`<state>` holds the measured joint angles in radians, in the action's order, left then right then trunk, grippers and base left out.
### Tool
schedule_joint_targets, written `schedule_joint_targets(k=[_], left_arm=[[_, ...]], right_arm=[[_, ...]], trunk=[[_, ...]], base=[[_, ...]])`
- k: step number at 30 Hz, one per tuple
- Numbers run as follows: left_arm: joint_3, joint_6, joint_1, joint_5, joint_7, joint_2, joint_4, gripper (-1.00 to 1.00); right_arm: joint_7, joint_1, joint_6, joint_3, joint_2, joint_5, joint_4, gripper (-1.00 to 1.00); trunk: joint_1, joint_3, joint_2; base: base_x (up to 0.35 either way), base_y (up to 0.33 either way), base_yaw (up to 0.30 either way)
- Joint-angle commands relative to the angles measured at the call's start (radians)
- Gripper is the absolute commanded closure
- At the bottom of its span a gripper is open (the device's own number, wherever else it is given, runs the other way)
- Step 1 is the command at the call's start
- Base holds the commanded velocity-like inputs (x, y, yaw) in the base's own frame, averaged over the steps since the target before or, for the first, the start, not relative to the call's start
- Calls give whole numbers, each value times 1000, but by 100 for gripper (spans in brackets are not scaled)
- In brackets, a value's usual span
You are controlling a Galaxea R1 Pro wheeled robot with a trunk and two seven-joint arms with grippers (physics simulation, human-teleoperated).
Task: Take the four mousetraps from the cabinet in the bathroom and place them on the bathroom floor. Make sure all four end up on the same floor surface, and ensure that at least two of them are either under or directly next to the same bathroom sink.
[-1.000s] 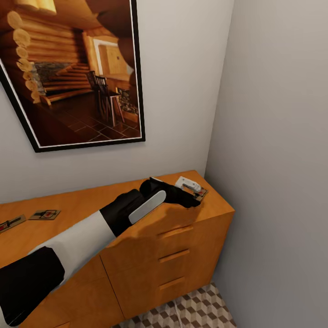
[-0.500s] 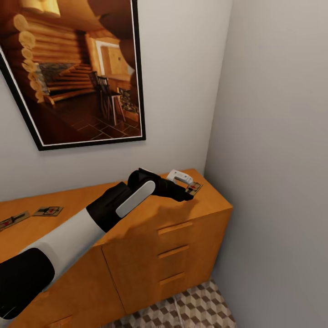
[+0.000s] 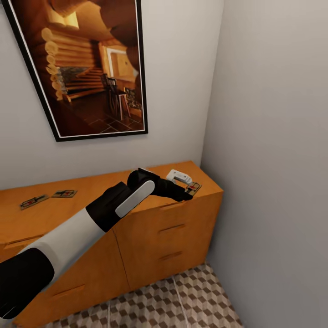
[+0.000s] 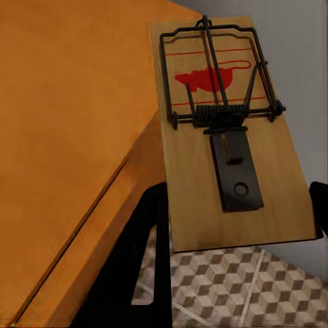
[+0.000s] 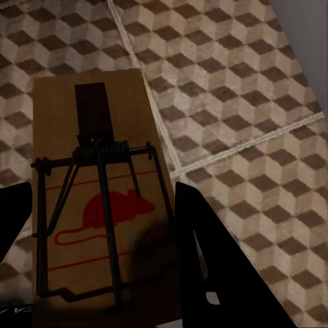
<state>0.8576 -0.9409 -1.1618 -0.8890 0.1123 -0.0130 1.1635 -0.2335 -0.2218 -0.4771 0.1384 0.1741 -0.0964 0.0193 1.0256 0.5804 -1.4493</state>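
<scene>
Lifted since a second ago: left pincer [image 3: 187,195] has raised its flat brown wooden mousetrap with wire bar and red mouse mark [image 4: 225,147] off the top of the low orange-brown wooden cabinet [image 3: 150,237]; the view has also swung, so the camera moved. Left wrist view has the board clamped between the fingers, hanging past the cabinet's corner over the cube-pattern tiled bathroom floor [image 3: 191,300]. Right pincer [image 5: 102,273] is clenched on a second mousetrap [image 5: 102,205] above the same tiles. Further back, two more mousetraps [image 3: 64,193] [image 3: 34,201] lie near each other on the cabinet top, below the framed log-cabin picture [image 3: 91,68]. Likely two in hand, two left; no sink in sight.
</scene>
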Motion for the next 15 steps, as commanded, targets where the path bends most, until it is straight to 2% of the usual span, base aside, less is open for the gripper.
schedule_joint_targets(k=[1, 15], left_arm=[[1, -3, -1, -10, 9, 0, 1, 100], [0, -4, -1, -10, 9, 2, 1, 100]], right_arm=[[-1, -1, -4, 9, 0, -12, -1, 100], [-2, -1, -5, 9, 0, -12, -1, 100]], trunk=[[-1, 1, -1], [-1, 1, -1]], base=[[-335, 0, 0], [-335, 0, 0]])
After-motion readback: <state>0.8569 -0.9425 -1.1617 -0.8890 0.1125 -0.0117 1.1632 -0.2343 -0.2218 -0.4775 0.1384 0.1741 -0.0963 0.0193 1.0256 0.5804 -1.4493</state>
